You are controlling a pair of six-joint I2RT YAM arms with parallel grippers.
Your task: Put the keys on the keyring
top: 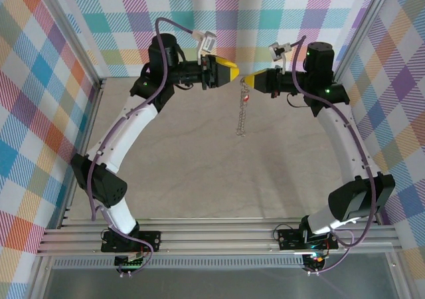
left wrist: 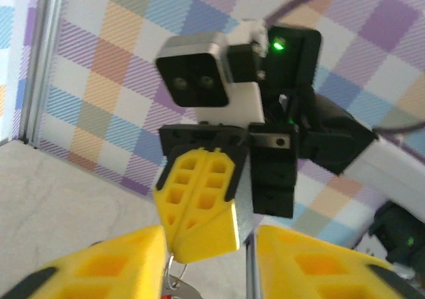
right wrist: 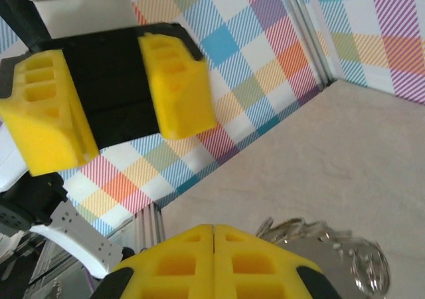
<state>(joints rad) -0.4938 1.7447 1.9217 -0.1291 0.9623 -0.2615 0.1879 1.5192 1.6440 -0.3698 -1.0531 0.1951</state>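
My right gripper (top: 247,82) is raised above the table and shut on the keyring (top: 240,119). The thin silver chain hangs straight down from its fingers. The small key with the red head (top: 245,98) dangles just below the fingertips, on the chain's upper part. In the left wrist view a thin wire ring (left wrist: 174,272) pokes out under the right gripper (left wrist: 199,242). Silver metal pieces of the keyring (right wrist: 319,236) lie beside my right gripper (right wrist: 214,231). My left gripper (top: 232,70) faces it, open and holding nothing, its fingers (left wrist: 126,259) standing either side of the right fingertips.
The beige table top (top: 199,166) lies well below both grippers. Checkered walls and aluminium posts (top: 99,93) close the back and sides. Purple cables (top: 174,23) loop over each wrist. The two arms arch inward, their tips nearly touching.
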